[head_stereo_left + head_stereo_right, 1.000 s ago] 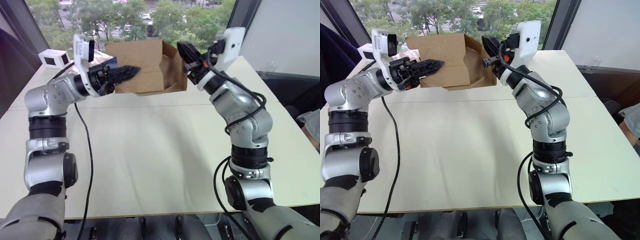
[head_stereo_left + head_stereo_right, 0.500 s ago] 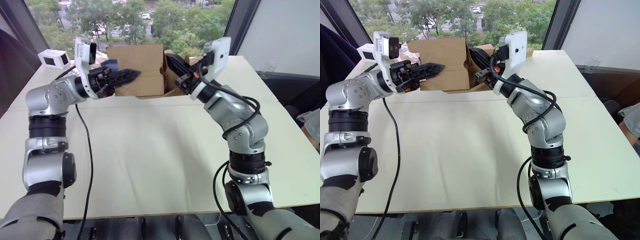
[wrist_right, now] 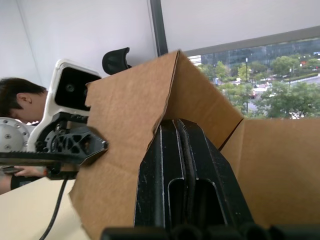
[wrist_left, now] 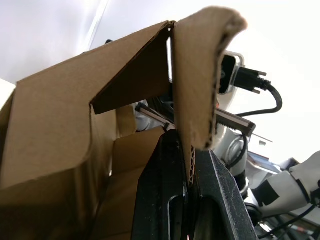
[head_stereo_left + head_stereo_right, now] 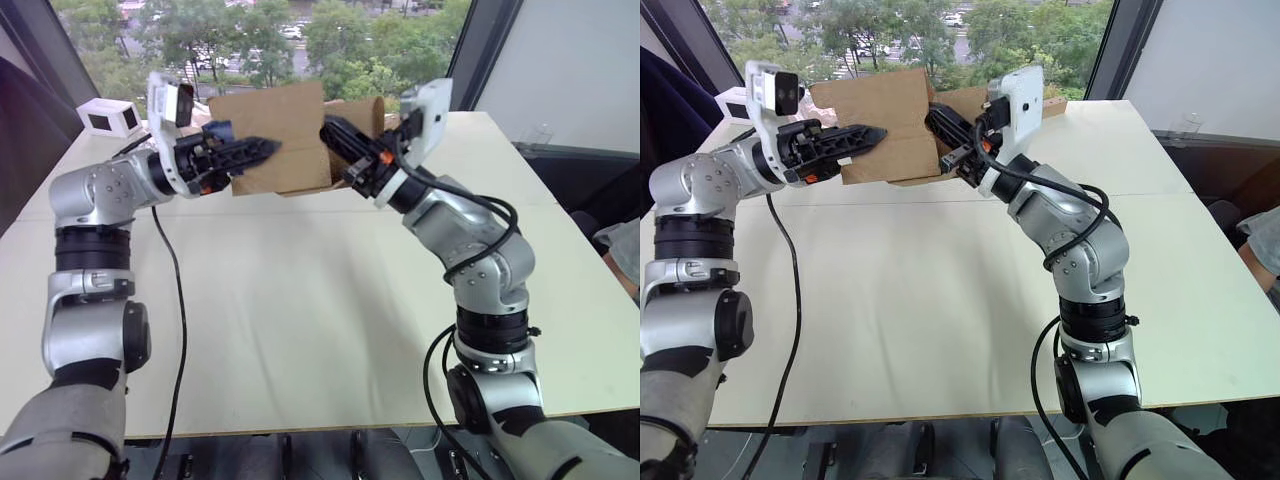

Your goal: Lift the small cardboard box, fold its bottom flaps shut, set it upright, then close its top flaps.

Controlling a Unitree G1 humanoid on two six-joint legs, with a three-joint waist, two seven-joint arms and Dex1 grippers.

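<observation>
Two grippers meet at the small cardboard box [image 5: 285, 140], which is held up above the far part of the pale table [image 5: 320, 300], in front of the window. The left gripper [image 5: 268, 148] reaches in from the left, its black fingers lying across the box's near brown face. In the left wrist view its two fingers [image 4: 172, 200] are pressed together on the edge of a cardboard panel, so it has the box pinched by that wall or flap. The right gripper [image 5: 940, 118] comes in from the right and pushes into the box's right-hand open end. In the right wrist view its fingers [image 3: 182, 180] lie flat against each other, closed, resting against the cardboard at an inner fold; whether any card is caught between them cannot be told.

At that right end, flaps [image 5: 362, 112] stand splayed outward, unfolded, and the box's inside shows behind the right gripper. Which end is top and which is bottom cannot be told.

No printing, label or writing shows on the box; its faces are plain brown. Far left on the table sits a small white box [image 5: 111, 117] with a dark panel on its near face; any lettering there is too small to read. A person [image 3: 20, 100] shows beyond the left arm in the right wrist view.
</observation>
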